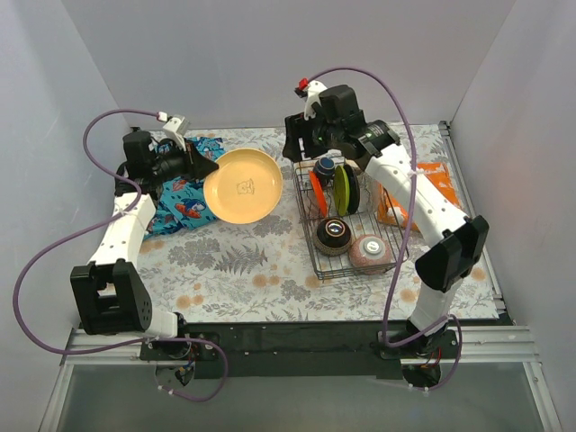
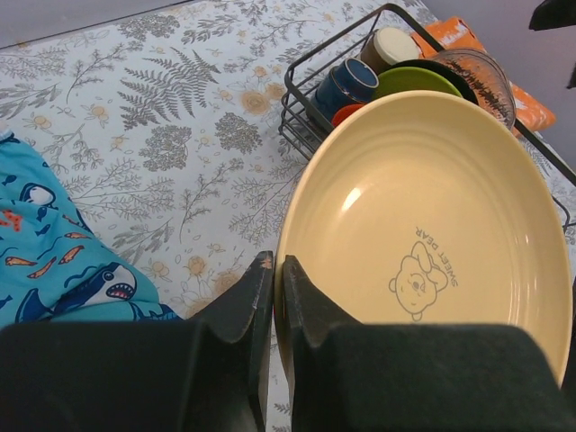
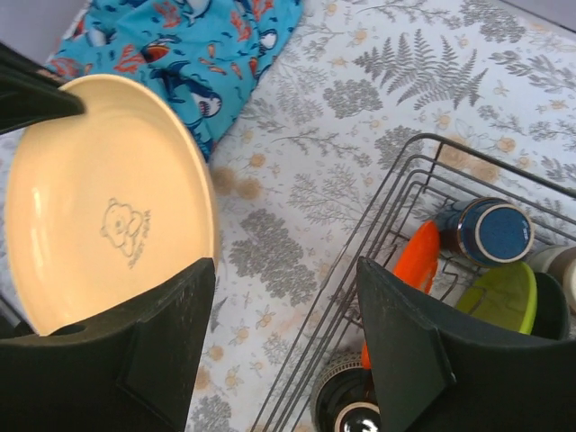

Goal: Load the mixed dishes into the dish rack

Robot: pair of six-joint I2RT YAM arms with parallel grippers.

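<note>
Left gripper, jaws clenched on the yellow plate at its rim, holds it tilted above the bench far-left, face free for an upright slot. Right gripper, jaws released, hovers over the far-left corner of the dish rack.

plate: pale yellow, bear print; cloth: blue, sharks; table cover: grey fern-and-flower; rack: black wire

We see plain pale grey walls enclosing three sides of the table (its cover printed with grey ferns and orange flowers), evenly lit.
</note>
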